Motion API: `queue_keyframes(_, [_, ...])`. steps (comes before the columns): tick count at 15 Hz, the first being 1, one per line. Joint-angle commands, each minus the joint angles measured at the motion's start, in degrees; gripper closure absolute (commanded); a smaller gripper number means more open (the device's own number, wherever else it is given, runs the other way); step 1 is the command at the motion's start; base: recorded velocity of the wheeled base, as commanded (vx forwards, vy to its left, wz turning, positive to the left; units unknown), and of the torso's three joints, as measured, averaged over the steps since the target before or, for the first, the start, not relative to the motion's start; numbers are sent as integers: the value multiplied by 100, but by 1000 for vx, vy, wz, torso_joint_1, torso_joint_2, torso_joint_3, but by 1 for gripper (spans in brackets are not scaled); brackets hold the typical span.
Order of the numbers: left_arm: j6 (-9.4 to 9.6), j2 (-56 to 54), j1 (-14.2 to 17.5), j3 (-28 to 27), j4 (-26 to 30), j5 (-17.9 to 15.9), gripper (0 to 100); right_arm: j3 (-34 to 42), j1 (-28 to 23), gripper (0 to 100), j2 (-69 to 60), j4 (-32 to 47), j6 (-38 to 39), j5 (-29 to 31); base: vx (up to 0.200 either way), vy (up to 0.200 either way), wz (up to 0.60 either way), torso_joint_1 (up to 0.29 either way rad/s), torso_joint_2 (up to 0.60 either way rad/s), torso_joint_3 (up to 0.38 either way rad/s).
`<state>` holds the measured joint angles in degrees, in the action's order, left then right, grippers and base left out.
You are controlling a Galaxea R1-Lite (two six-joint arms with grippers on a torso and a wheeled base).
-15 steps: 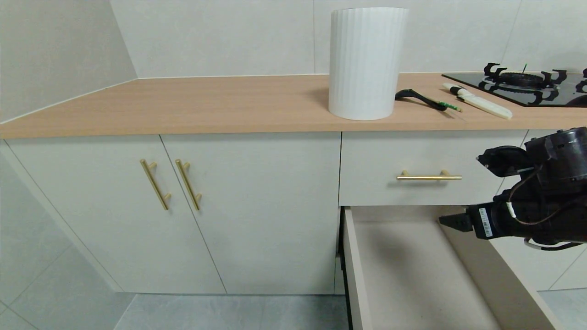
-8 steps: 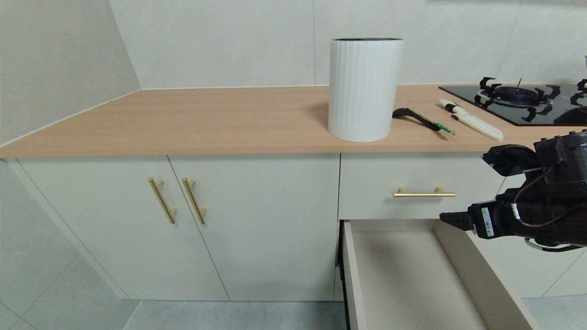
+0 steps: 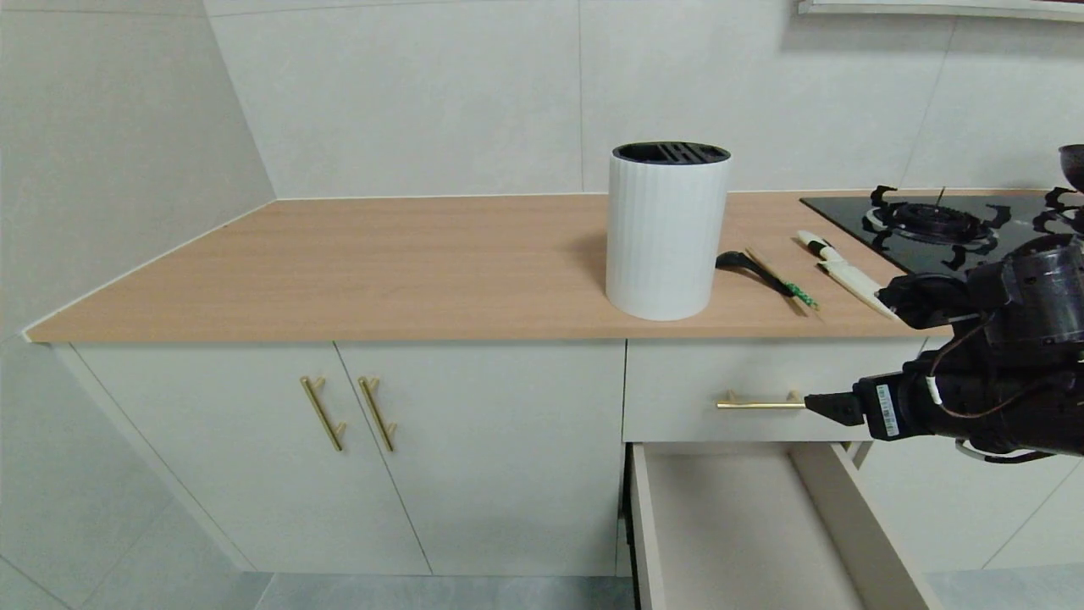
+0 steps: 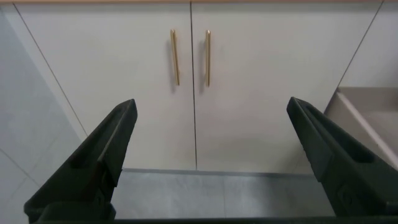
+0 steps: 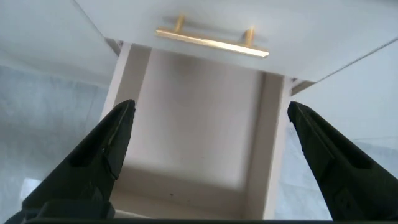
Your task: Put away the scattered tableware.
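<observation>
While its two dark fingers stand spread wide with nothing between them, the right gripper hangs over the open drawer. The drawer's pale floor shows between the fingertips, and the brass handle of the shut drawer above lies beyond. In the head view this gripper sits at the right edge of the frame, mid-height. Its lower finger points toward the frame's left and ends just beside that handle. The open drawer's side wall runs to the bottom edge, right of centre.

The left gripper likewise holds its fingers far apart, gripping nothing. It faces the cabinet doors and their pair of upright brass handles.

The tableware lies on the wooden countertop, right of centre in the head view. A black ladle lies just beside the foot of the tall white ribbed holder. A thin wooden stick lies against the ladle's handle; I cannot tell whether it is one stick or a pair. A white knife lies further right, near the black gas hob at the upper right.
</observation>
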<state>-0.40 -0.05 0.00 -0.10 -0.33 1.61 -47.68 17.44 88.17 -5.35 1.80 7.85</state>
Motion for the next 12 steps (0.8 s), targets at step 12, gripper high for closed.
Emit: queue_keyframes(12, [5,5,0,1,-2,6,0,-1349,-101,0,903,-643,-13,6,0,0,0,50,-119,-71])
